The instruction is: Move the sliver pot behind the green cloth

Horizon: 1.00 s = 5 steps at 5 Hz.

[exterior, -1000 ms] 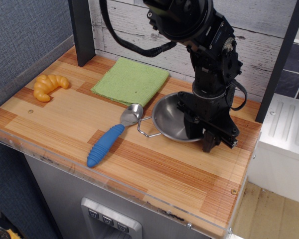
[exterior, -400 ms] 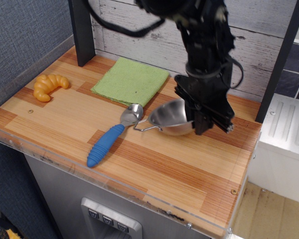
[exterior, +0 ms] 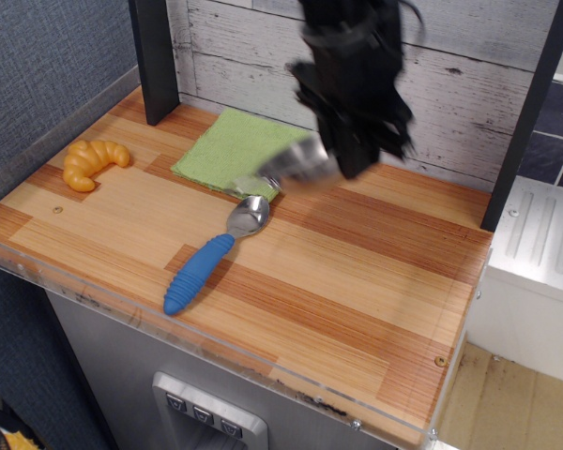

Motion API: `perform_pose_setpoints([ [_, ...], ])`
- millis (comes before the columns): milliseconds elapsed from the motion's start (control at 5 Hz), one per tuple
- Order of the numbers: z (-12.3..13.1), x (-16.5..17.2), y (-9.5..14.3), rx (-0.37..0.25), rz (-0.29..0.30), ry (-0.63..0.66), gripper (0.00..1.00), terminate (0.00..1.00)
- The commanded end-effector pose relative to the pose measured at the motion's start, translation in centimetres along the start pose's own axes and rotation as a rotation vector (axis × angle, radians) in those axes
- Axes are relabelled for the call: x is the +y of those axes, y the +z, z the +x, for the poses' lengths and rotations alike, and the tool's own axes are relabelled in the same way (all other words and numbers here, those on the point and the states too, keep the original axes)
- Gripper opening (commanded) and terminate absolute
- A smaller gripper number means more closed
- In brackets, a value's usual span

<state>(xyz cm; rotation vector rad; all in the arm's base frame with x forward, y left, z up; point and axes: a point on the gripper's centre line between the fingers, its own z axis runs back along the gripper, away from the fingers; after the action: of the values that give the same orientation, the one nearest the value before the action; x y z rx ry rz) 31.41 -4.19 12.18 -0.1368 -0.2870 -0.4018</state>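
Observation:
The silver pot (exterior: 296,166) is blurred and tilted, held up in the air over the near right corner of the green cloth (exterior: 235,150). My gripper (exterior: 347,155) is shut on the pot's right rim and hangs from the black arm above it. One wire handle of the pot points down-left toward the cloth's edge. The green cloth lies flat at the back of the wooden table, near the white plank wall.
A blue-handled metal spoon (exterior: 208,256) lies in front of the cloth. An orange croissant toy (exterior: 89,162) sits at the left. A dark post (exterior: 154,58) stands at the back left, another (exterior: 525,112) at the right. The table's front edge (exterior: 216,352) is near.
My gripper has lifted the pot off the table and carried it left and back, from the right of the spoon to above the cloth's corner.

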Motion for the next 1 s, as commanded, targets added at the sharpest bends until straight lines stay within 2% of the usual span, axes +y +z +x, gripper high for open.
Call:
perform_pose_setpoints([
  [0,-5.6,6.4,5.9,-0.042,0.059,0.177,0.0,0.0],
  [200,-8.7,8.2,5.0,0.013,0.064,0.223,0.0,0.0],
  [400,-10.9,8.8,4.0,0.042,0.083,0.239,0.0,0.0],
  [600,-12.6,10.5,1.6,0.086,0.102,0.252,0.0,0.0],
  [800,-13.0,12.1,0.1,0.121,0.115,0.24,0.0,0.0],
])
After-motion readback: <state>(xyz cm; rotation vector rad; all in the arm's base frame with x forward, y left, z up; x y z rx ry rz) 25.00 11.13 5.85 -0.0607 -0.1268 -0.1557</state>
